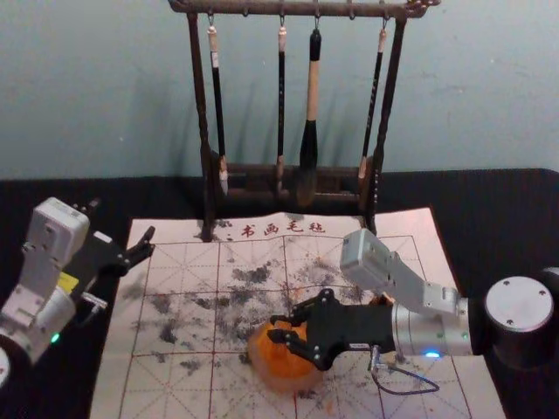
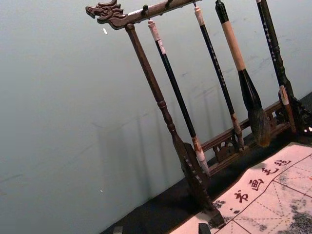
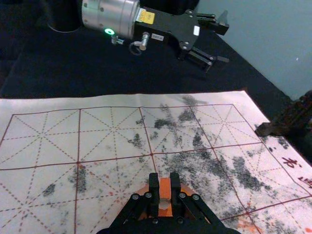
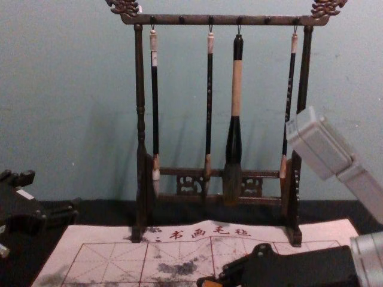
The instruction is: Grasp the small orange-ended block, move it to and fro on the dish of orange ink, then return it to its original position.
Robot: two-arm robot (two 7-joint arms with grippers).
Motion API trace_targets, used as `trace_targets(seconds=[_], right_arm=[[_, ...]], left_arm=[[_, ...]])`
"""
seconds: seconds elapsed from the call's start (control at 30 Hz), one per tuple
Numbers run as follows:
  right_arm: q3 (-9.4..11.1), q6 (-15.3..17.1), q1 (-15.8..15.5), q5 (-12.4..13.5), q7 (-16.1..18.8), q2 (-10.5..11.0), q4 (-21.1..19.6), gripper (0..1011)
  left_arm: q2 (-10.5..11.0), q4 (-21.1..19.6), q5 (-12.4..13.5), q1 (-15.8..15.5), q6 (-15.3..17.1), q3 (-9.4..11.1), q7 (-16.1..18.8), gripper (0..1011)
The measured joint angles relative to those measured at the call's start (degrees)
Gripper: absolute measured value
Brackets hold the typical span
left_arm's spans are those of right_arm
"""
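Lower centre, the black right pincer [image 1: 274, 327] pinched the small orange-ended block [image 3: 165, 185] over the round orange-inked dish [image 1: 290, 381], likely for inking; the left pincer [image 1: 151, 242] hung spread at left.

Right gripper [image 1: 276, 327] low centre, jaws apparently clamped; left gripper [image 1: 122, 221] far left, jaws parted.

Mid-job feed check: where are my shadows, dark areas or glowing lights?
Head, chest and left wrist views: soft shadows on the wall near the brush rack. Right wrist view: black cloth swallows detail, but the block reads clearly between the right pincer's fingers. Head view: a blue light glows on the right arm.
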Motion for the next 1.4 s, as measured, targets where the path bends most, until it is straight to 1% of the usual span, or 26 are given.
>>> trace_targets(seconds=[0.07,0.33,0.5,0.73,0.83,0.87,0.97,1.17,1.4], right_arm=[[0.12,0.01,0.20,-0.08,-0.24,-0.35,0.58,92],[0.67,0.12,0.45,-0.25,-0.64,-0.57,1.37,93],[1.41,0.73,0.29,-0.21,-0.92,0.20,1.02,93],[2.28,1.67,-1.07,0.17,-0.95,2.51,-2.07,93],[2.59,2.06,-2.14,0.67,-0.72,4.00,-4.23,93],[2.59,2.06,-2.14,0.67,-0.72,4.00,-4.23,93],[2.73,2.32,-3.14,1.21,-0.24,5.27,-6.10,93],[2.47,2.55,-3.86,1.62,0.27,6.01,-7.54,93],[1.52,2.66,-3.35,1.68,0.87,5.35,-7.25,93]], left_arm=[[0.00,0.00,0.00,0.00,0.00,0.00,0.00,1001],[0.00,0.00,0.00,0.00,0.00,0.00,0.00,1001],[0.00,0.00,0.00,0.00,0.00,0.00,0.00,1001],[0.00,0.00,0.00,0.00,0.00,0.00,0.00,1001],[0.00,0.00,0.00,0.00,0.00,0.00,0.00,1001],[0.00,0.00,0.00,0.00,0.00,0.00,0.00,1001],[0.00,0.00,0.00,0.00,0.00,0.00,0.00,1001],[0.00,0.00,0.00,0.00,0.00,0.00,0.00,1001],[0.00,0.00,0.00,0.00,0.00,0.00,0.00,1001]])
